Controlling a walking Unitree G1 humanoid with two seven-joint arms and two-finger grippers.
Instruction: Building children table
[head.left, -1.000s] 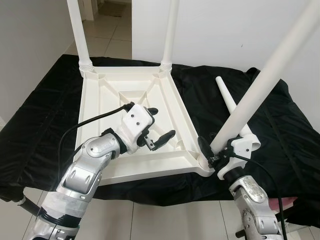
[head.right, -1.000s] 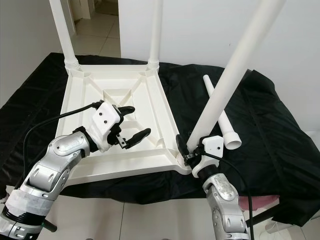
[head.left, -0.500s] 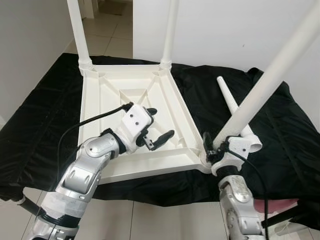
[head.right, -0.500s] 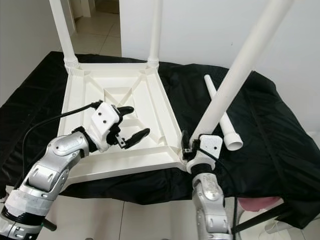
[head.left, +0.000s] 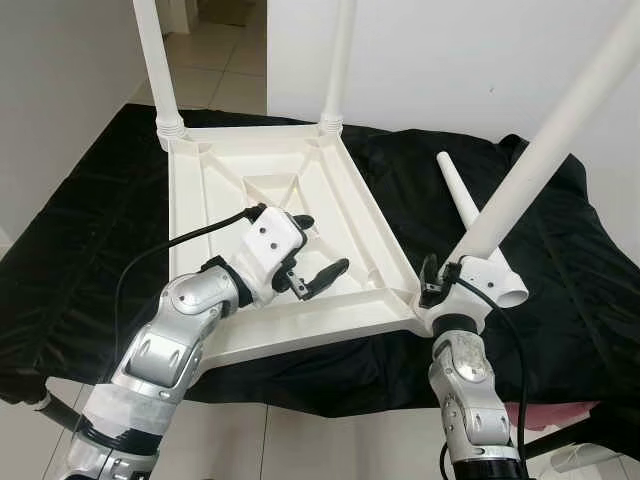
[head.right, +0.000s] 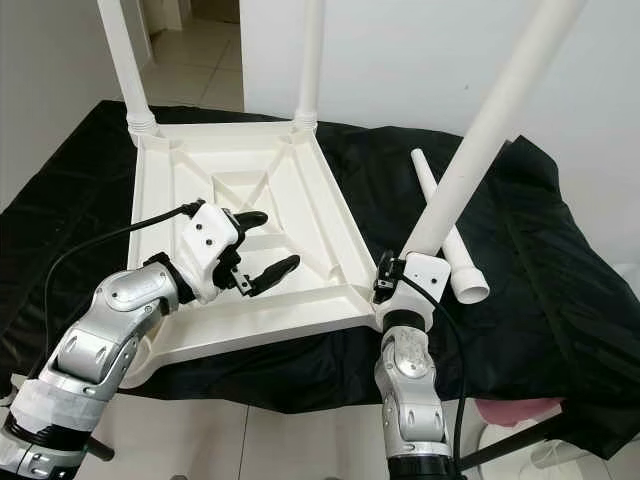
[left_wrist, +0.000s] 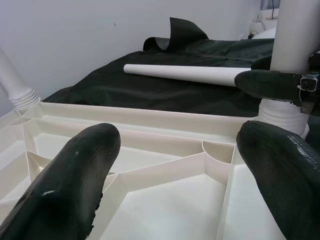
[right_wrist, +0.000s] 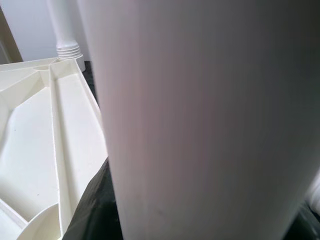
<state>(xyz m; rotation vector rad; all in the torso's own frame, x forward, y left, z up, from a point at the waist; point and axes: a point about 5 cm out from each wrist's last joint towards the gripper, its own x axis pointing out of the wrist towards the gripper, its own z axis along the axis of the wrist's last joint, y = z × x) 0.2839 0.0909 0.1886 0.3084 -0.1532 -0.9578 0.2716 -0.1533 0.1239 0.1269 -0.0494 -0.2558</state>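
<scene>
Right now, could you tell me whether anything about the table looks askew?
Yes: the leg held by the right claw at the near right corner leans outward, while the two far legs stand upright. A fourth leg lies loose on the black cloth.

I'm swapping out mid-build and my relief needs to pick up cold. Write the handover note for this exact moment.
Right gripper: shut on the third leg near its base, leg leaning, at the near right corner of the upturned tabletop.
Left gripper: open, hovering over the tabletop's underside, holding nothing.
Done: two far legs stand upright in their corner sockets.
Left: straighten and seat the third leg, whose seating I cannot confirm; then fit the spare leg lying on the black cloth into the near left corner.
</scene>
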